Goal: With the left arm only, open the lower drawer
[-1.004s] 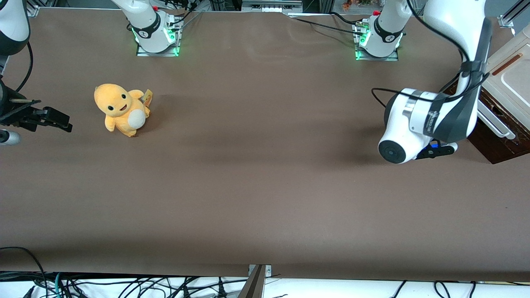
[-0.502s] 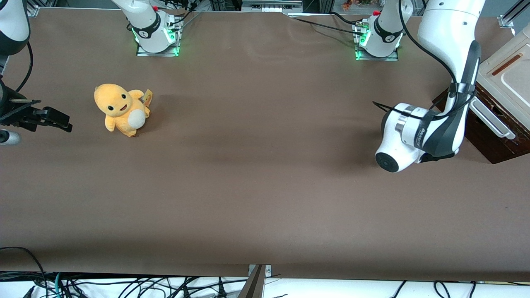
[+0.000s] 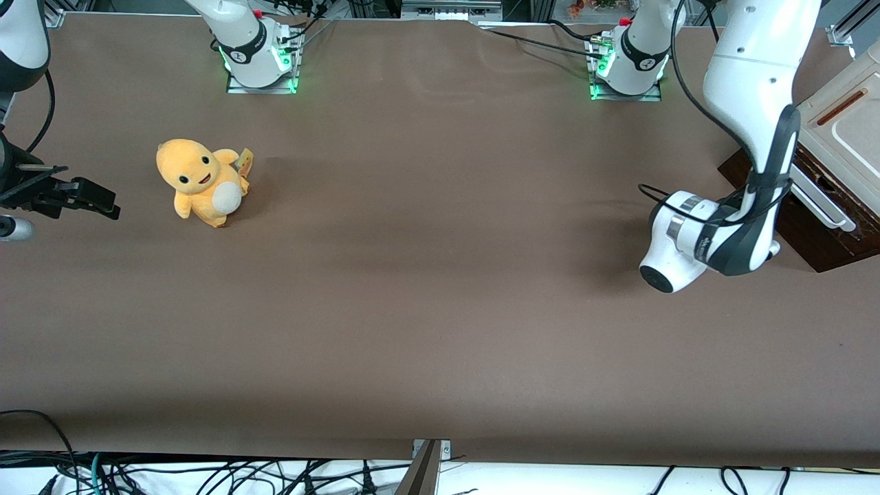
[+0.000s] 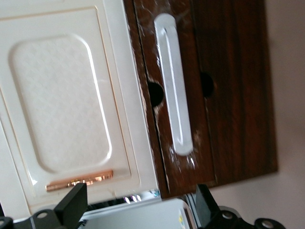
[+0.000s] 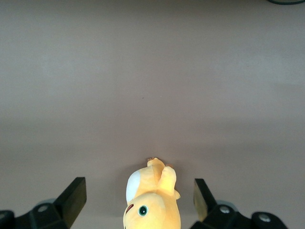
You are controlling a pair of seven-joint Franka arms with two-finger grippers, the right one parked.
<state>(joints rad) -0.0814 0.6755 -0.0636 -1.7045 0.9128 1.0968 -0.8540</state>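
A wide brown matte table (image 3: pixel 426 289) fills the front view, with cables hanging along its near edge and two arm bases lit green at the edge farthest from the camera. A yellow-orange plush toy with a pale belly (image 3: pixel 201 181) sits toward the parked arm's end of the table.

Toward the working arm's end stands a small cabinet with a pale beige top bearing a reddish slot (image 3: pixel 849 120). The lower drawer (image 3: pixel 818 237), dark brown wood across its front, sits closed at the cabinet's base, resting on the table. The big white left arm with its dark grey joint cover (image 3: pixel 746 172) bends down in front of that drawer face.

Compared with half a second ago, the arm's wrist has shifted toward the cabinet and a little nearer the camera; the toy has not moved.

The front view hides the black two-finger gripper under the wrist. The wrist camera shows it: the gripper (image 4: pixel 138 210) is spread wide, its fingers (image 4: pixel 71 205) apart and holding nothing (only their tips are in frame). It hovers in front of the dark wood, apart from the silver metal bar handle (image 4: pixel 174 86), which lies between two round holes.
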